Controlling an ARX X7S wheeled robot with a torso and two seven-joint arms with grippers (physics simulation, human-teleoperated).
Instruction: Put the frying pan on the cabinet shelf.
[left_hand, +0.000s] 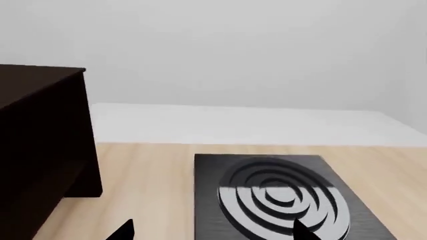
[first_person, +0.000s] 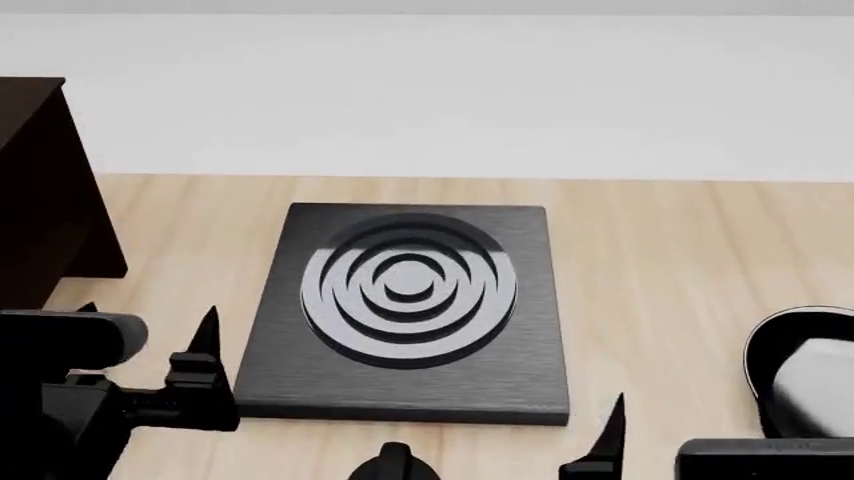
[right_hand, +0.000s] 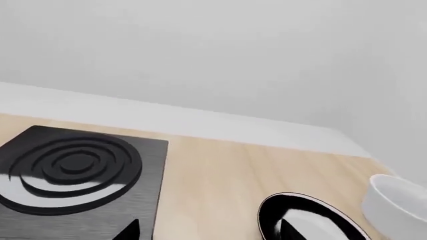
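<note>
The frying pan is black with a pale shiny inside and lies on the table at the right edge of the head view, its handle out of view. It also shows in the right wrist view. The dark cabinet stands at the far left, and its top and side show in the left wrist view; its shelf board is not clearly seen. My left gripper is open and empty, above the table, left of the stove plate's front left part. My right gripper is open and empty, between the stove plate and the pan.
A square black stove plate with concentric rings lies mid-table, also in the left wrist view and the right wrist view. A white bowl stands right of the pan. A pale wall runs behind the wooden table.
</note>
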